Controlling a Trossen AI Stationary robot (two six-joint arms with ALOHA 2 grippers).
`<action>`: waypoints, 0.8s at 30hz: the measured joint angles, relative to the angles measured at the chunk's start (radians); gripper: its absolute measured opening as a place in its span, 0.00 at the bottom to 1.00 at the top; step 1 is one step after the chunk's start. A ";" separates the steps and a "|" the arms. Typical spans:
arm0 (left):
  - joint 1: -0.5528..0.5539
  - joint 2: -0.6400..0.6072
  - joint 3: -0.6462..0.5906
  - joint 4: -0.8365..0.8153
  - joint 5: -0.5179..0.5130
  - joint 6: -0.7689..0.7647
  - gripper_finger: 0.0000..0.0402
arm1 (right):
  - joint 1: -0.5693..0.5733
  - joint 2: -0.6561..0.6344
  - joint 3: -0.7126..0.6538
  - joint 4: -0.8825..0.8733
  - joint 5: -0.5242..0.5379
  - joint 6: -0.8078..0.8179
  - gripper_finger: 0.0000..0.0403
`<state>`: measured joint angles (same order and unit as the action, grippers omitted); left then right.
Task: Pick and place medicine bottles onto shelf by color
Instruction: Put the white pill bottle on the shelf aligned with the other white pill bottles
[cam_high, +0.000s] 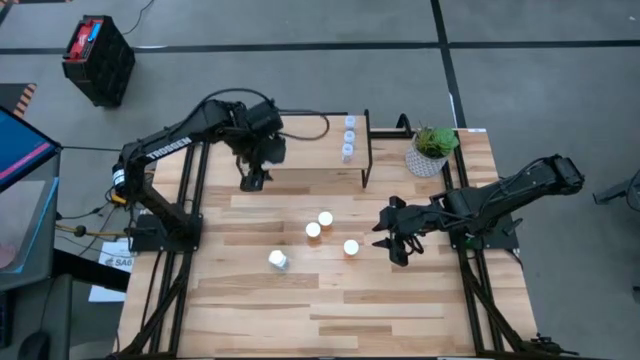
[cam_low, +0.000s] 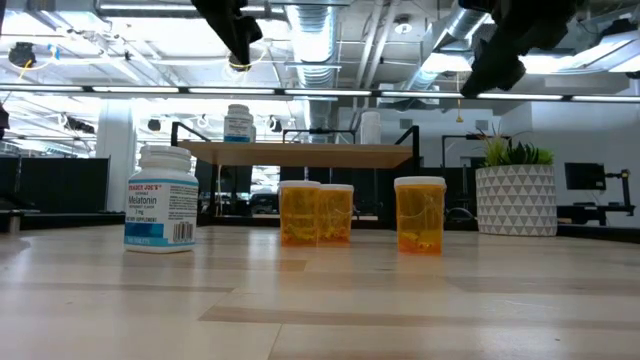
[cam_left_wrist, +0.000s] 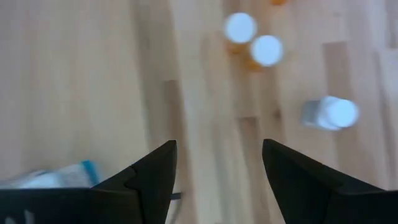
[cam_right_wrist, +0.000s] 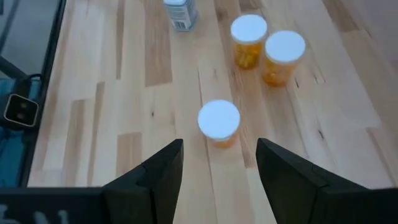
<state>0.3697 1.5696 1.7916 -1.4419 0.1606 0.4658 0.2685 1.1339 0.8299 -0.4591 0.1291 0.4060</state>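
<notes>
1. Shelf (cam_high: 300, 150) stands at the far middle of the table (cam_high: 330, 320), light top on thin black legs.
2. Three small bottles (cam_high: 349, 137) sit in a short row on the shelf's right end; in the low view one blue-labelled bottle (cam_low: 238, 123) and a paler one (cam_low: 370, 127) show on top of it.
3. Three orange bottles stay on the table: two (cam_high: 319, 224) close together in the middle, nearly touching, and a third (cam_high: 351, 247) just to their right and nearer.
4. A white bottle (cam_high: 278, 260) with a blue label stands alone, left of the orange ones and nearer still.
5. The left gripper (cam_high: 251, 181) hangs in the air at the near edge of the shelf, toward its left end. Its jaws stand apart with nothing between them; the left wrist view shows bare table through the gap.
6. The right gripper (cam_high: 395, 243) hovers just right of the lone orange bottle. Its jaws are also parted and empty, with that bottle's white cap (cam_right_wrist: 218, 118) ahead of the fingertips, not touched.
7. A plant pot (cam_high: 430, 152) sits at the far right, beside the shelf.
</notes>
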 joint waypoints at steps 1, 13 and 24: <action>-0.017 0.000 0.000 -0.006 0.006 -0.010 0.56 | 0.001 0.000 0.000 0.005 -0.001 0.001 0.55; -0.234 0.000 0.000 -0.124 0.015 -0.138 0.56 | 0.104 0.000 0.000 0.172 0.000 -0.009 0.55; -0.376 -0.057 -0.051 -0.118 0.056 -0.244 0.56 | 0.212 0.000 0.000 0.180 0.000 0.091 0.55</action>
<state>-0.0060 1.5130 1.7410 -1.5599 0.2169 0.2221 0.4808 1.1336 0.8299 -0.2792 0.1295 0.4975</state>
